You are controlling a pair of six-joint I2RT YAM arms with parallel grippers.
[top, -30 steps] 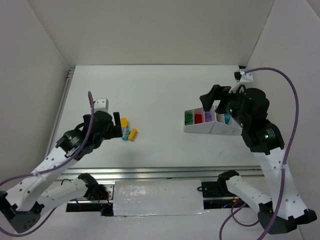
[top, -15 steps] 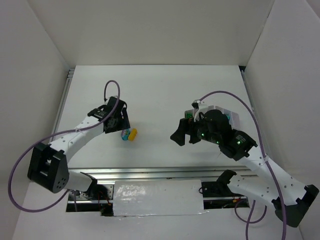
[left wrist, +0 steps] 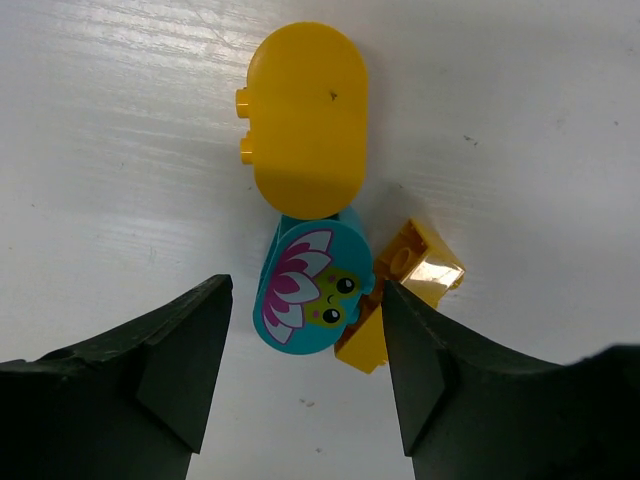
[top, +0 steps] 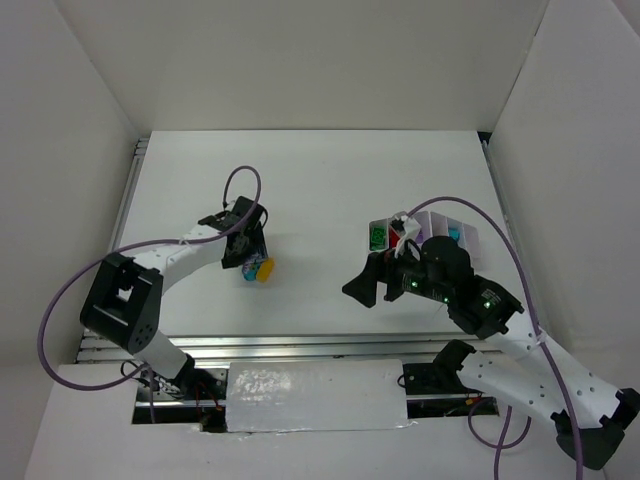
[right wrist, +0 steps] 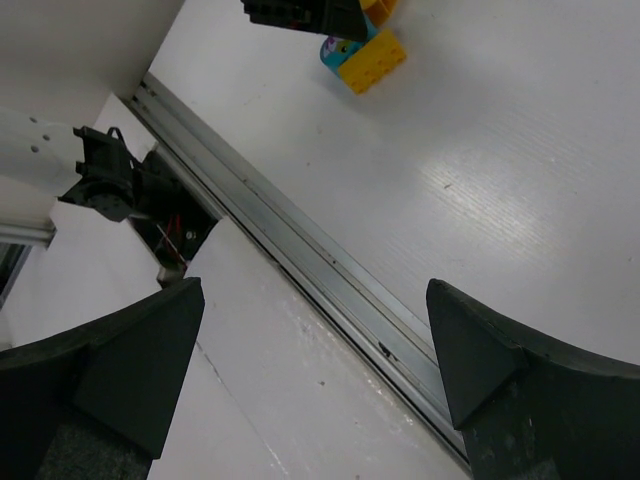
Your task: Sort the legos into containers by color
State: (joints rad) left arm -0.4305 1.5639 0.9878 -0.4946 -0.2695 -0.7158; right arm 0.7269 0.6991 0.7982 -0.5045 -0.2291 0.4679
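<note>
Pickup of a loose brick is the step in hand. The left fingers (left wrist: 180,370) stand partly apart astride the teal lotus brick (left wrist: 315,285) on the counter, gripping nothing; the 3 o'clock finger seems to touch the orange brick (left wrist: 420,265). Next comes pinching the teal one alone and carrying it to the tray (top: 440,214) at 3 o'clock. The right fingers (right wrist: 130,360) gape wide and empty.

White table (top: 330,170), boxed in by plain white walls (top: 300,60); metal rail (top: 300,345) along the near edge; light seemingly even.
</note>
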